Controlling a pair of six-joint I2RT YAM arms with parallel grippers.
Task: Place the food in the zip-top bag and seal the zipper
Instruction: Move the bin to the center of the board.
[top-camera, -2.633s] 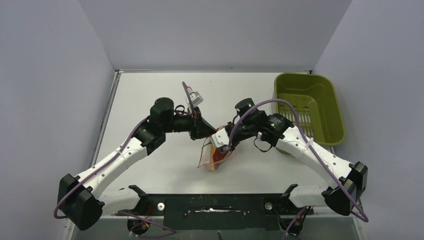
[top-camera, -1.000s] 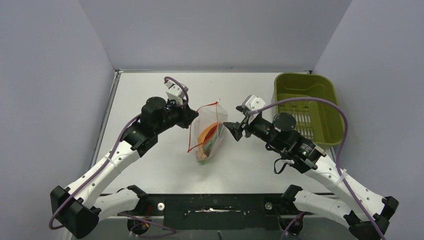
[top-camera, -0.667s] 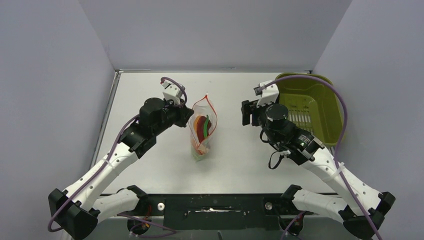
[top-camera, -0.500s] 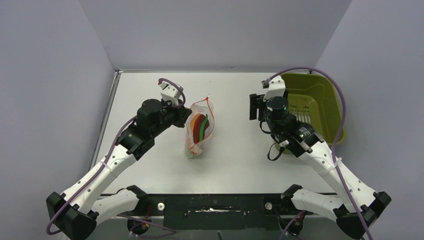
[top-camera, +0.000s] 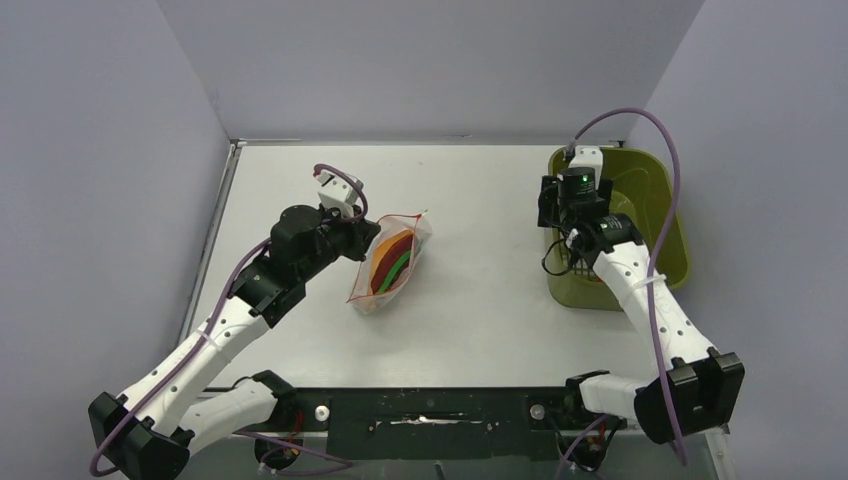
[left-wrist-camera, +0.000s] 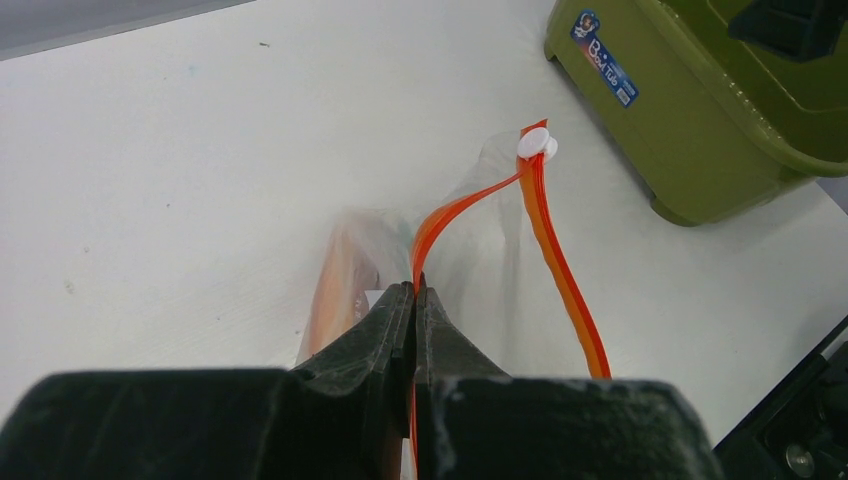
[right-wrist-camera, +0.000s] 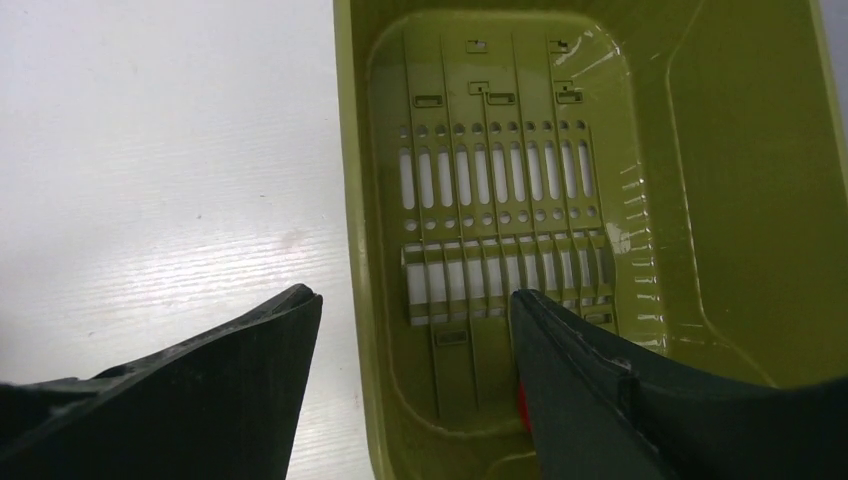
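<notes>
We see the left tool (left-wrist-camera: 413, 290) closed tight on the zipper (left-wrist-camera: 560, 270), pinching the orange strip at the bag's mouth with both fingers pressed together. From the pinch one orange band runs away to a white slider (left-wrist-camera: 537, 146) at the far corner. A second band comes back from the slider on the right side. The two bands meet at the slider and stand apart nearer the tool.

In the top view the bag (top-camera: 372, 295) hangs slanted from that grip in the middle of the table (top-camera: 480, 310), mouth opening upward and its rim running from the far right to the near left. We cannot tell whether its lower end rests on the table. The food (top-camera: 392, 262) is inside it, showing as red, green and orange pieces stacked close together through the clear plastic.

The right tool (right-wrist-camera: 415, 296) is well apart from the bag, over at the tub (top-camera: 672, 235) on the right side of the table. Its fingers stand wide and hold nothing. From its wrist camera we look down with one finger over bare table and the other over the tub's slotted floor, the tub's left rim running between them. A small red patch shows by the inner edge of the finger over the tub; we cannot tell what it is. The left wrist view shows a blue label (left-wrist-camera: 606, 58) on the tub's wall.
</notes>
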